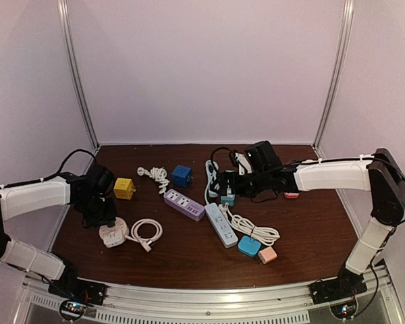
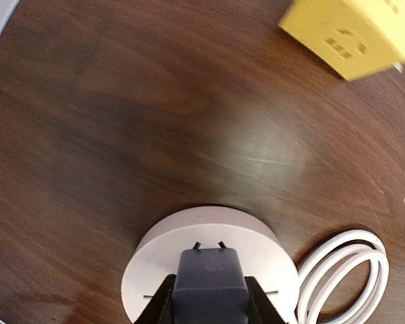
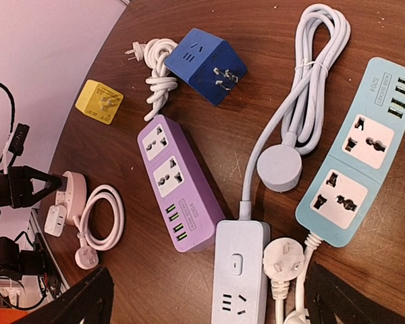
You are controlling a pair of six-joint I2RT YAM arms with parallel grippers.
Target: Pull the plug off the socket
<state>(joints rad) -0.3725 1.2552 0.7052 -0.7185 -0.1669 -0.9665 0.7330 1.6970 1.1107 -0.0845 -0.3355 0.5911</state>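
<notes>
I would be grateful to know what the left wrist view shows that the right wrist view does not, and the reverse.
Only the left wrist view: the left gripper clamped on the plug, two slots of the round socket visible beyond it. Only the right wrist view: the purple strip, teal strip, white strip and blue cube. Both: the yellow cube, the round socket and the coiled white cable.

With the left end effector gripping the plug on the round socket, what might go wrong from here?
1. Nothing pins the round socket: the right end effector hangs open over the power strips, so the socket may lift with the plug in the left end effector.
2. The coiled white cable beside the socket could drag along.
3. A sudden release might jerk the plug toward the yellow cube adapter nearby.
</notes>
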